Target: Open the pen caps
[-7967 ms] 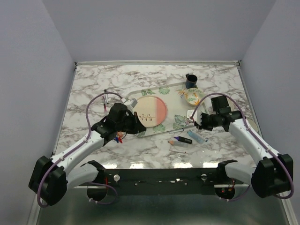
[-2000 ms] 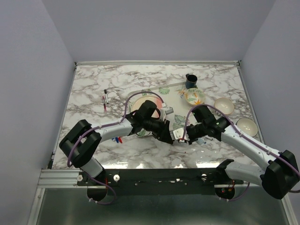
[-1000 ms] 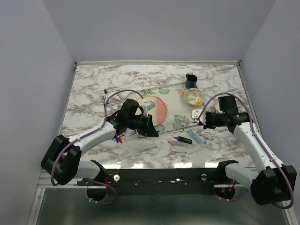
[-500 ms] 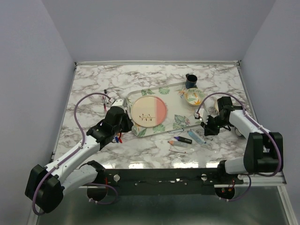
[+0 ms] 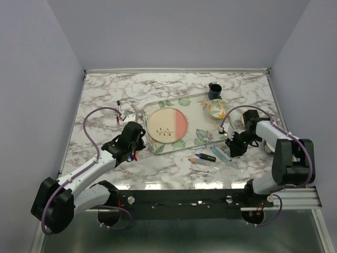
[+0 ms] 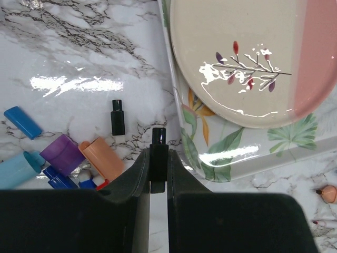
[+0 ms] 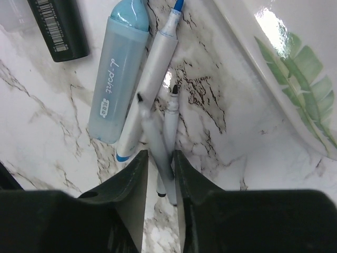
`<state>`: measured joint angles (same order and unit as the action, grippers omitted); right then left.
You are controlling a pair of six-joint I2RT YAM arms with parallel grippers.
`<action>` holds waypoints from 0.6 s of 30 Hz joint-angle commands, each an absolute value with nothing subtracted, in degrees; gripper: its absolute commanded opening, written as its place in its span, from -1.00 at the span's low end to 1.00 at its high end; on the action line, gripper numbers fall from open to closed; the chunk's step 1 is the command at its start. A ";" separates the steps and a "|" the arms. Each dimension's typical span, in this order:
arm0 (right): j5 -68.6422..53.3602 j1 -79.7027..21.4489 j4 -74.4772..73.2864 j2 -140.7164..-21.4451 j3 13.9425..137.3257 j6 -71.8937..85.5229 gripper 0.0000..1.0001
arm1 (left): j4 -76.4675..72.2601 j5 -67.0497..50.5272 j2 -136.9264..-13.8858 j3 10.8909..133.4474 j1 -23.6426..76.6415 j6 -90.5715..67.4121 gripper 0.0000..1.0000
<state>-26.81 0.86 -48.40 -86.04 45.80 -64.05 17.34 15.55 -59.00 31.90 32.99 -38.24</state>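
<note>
Glossy marbled bench (image 5: 158,169) lies under both arms. Nearest, my left gripper (image 6: 158,158) has its jaws clamped on a stubby black cap (image 6: 158,138), just beside the loose plastic caps (image 6: 63,154) (drop it there next, I judge). My right gripper (image 7: 160,158) has jaws narrowly parted around a thin grey pen (image 7: 157,142) by the light-blue highlighter (image 7: 118,68); gripping or not, I cannot tell. Beyond sits the leaf-printed tray (image 6: 231,163).

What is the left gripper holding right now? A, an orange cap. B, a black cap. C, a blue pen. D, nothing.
B: the left wrist view shows the left gripper shut on a small black cap, while the orange cap lies loose on the table.
</note>
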 commanded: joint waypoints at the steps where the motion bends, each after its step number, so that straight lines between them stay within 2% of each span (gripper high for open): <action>1: -26.28 1.14 -49.92 -86.84 46.76 -63.63 -0.26 | 17.31 18.63 -60.91 31.20 32.70 -39.20 -0.99; 11: -27.60 1.58 -50.27 -85.08 47.29 -63.46 -0.10 | 17.05 19.51 -63.10 31.03 32.70 -39.02 -0.87; 13: -28.47 1.76 -50.36 -84.12 47.28 -63.63 -0.05 | 16.96 19.51 -63.81 31.20 32.70 -39.02 -0.83; 15: -29.18 1.85 -50.80 -83.50 47.46 -63.98 0.13 | 16.96 19.60 -64.59 31.46 32.61 -39.11 -0.83; 18: -29.79 2.02 -50.98 -82.44 47.46 -64.25 0.17 | 17.49 19.77 -66.00 31.99 32.34 -39.81 -0.78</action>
